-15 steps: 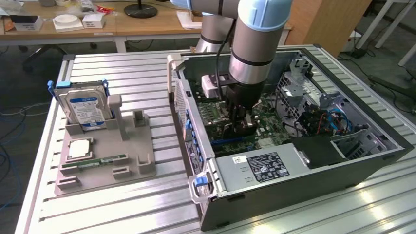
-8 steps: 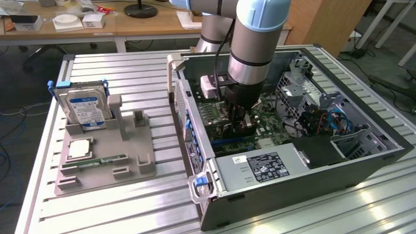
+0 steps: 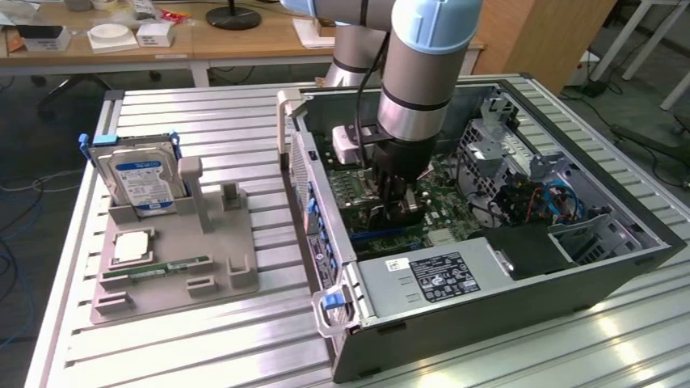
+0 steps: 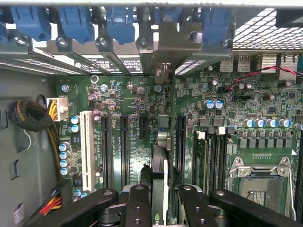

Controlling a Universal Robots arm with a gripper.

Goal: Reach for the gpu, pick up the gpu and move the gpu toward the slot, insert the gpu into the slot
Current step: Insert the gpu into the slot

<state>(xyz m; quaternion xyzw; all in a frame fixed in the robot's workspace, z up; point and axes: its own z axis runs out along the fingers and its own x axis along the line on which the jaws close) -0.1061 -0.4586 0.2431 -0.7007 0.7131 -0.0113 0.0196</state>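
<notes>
- Plainly, in the exterior view the gripper (image 3: 401, 212) hangs low inside the open computer case (image 3: 603, 267), just over the green motherboard (image 3: 453, 206) at the middle of the case floor, near the silver-grey power supply (image 3: 437, 279).
- Well apart, at the exterior view's left, a grey fixture tray (image 3: 232, 271) on the slatted table (image 3: 194, 347) carries a blue-labelled hard drive (image 3: 138, 174), a memory stick (image 3: 170, 265) and a CPU chip (image 3: 128, 246); none of these is being handled.
- In the wrist view the gpu (image 4: 160, 165) stands on edge between the two black fingers (image 4: 137, 203), which are clamped on its faces; it sits over the motherboard among the long black expansion slots (image 4: 180, 142).
- Its long axis runs away from the gripper toward the rear slot openings, and its silver end bracket (image 4: 173, 45) points at that rear wall, lined up among the blue retainer clips (image 4: 78, 23).
- Whether the card's edge connector is seated in the slot or just above it I cannot tell.
- By my judgement the card is light and stiff but fragile: thin board, exposed components, a fan. The flat faces or cooler body are the place to hold, as here, with even pressure; a sideways twist would strain both the edge connector and the slot.
</notes>
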